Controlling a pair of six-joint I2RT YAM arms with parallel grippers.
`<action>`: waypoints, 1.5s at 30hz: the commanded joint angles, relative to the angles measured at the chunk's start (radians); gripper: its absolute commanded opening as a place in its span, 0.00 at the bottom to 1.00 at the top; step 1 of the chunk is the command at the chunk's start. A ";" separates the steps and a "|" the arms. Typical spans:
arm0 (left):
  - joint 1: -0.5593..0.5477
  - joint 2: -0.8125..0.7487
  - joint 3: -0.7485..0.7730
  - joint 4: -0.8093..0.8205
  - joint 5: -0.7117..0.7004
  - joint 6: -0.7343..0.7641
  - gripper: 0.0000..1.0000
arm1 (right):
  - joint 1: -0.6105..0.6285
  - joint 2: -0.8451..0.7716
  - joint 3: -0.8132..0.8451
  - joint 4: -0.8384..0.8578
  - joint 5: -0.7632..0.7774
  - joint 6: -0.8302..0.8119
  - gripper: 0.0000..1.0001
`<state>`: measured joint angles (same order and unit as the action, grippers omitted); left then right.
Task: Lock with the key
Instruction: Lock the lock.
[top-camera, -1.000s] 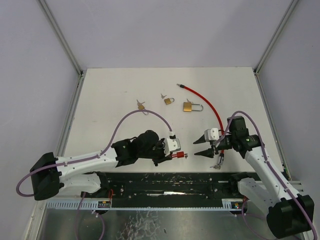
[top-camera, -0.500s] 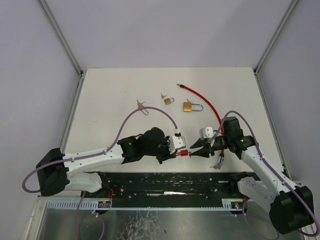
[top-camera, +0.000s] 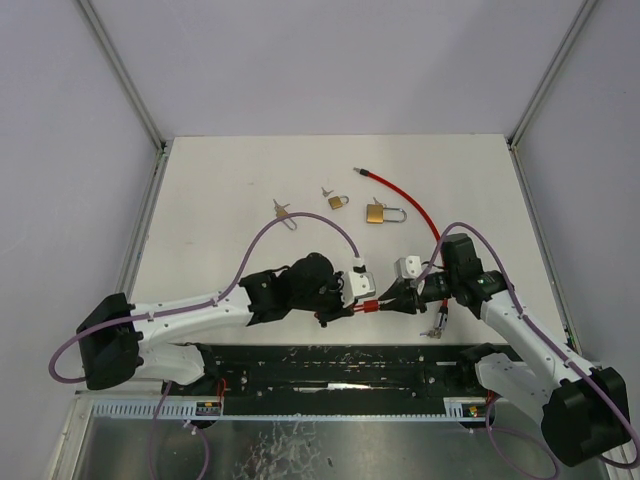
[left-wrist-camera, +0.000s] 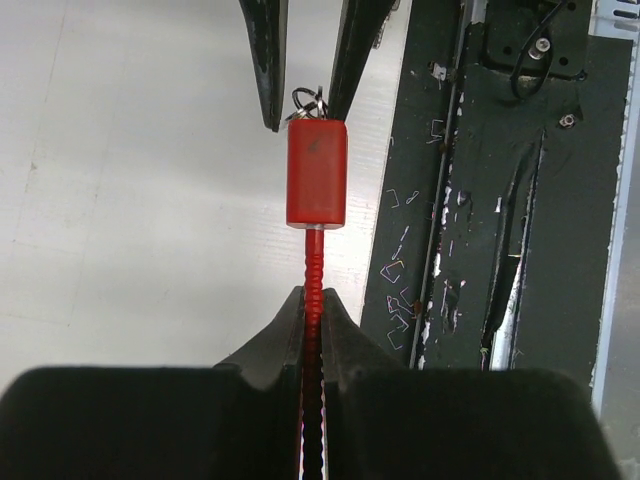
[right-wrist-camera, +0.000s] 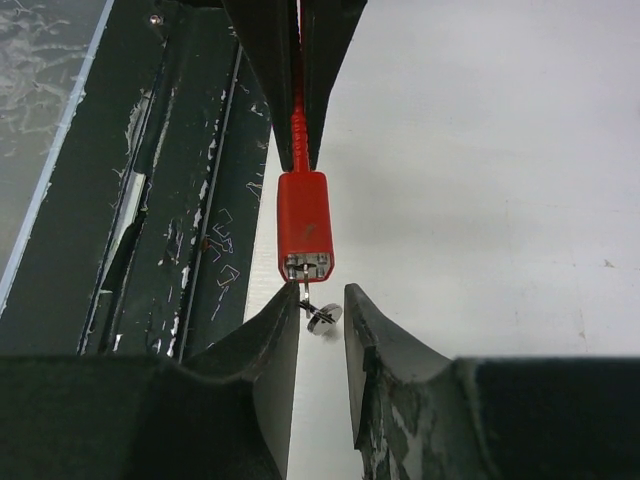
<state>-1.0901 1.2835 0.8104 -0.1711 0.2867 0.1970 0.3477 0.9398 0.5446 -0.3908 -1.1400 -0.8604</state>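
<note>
One red cable lock (top-camera: 420, 212) lies on the bench (top-camera: 230, 180). Its cable runs from a bare metal tip near the far edge towards the near right. A separate, smaller red lock is held off the surface by the middle of the near edge. Its body is a smooth red block with a ribbed red neck and a metal face.

One key (right-wrist-camera: 318, 316) on a small ring sticks out of that face. Two brass padlocks (top-camera: 339, 201) (top-camera: 377, 213) sit side by side towards the far edge. There is a third, small padlock with its key (top-camera: 283, 211) to their left, a loose key (top-camera: 325, 191) just beside the left one of the two, and a small key bunch (top-camera: 435, 330) by the near edge. Any marking on them is too small to read.

The left gripper (left-wrist-camera: 311, 305) is pressed together, pinching the ribbed neck. The right gripper (right-wrist-camera: 320, 295) has its jaws slightly spread on either side of the key. I cannot tell whether they touch it.
</note>
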 joint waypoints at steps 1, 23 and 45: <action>0.003 0.008 0.051 0.014 0.021 0.016 0.00 | 0.018 0.004 0.001 0.015 0.009 -0.010 0.31; 0.026 0.151 0.173 -0.090 0.108 0.044 0.00 | 0.087 -0.081 0.012 -0.047 0.142 -0.250 0.15; 0.114 0.182 0.190 -0.131 0.217 0.094 0.00 | 0.180 -0.189 0.101 -0.072 0.426 -0.239 0.00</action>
<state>-0.8864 1.5639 1.0309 -0.2821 0.7067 0.2016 0.5175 0.7338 0.5484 -0.5453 -0.7227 -1.3476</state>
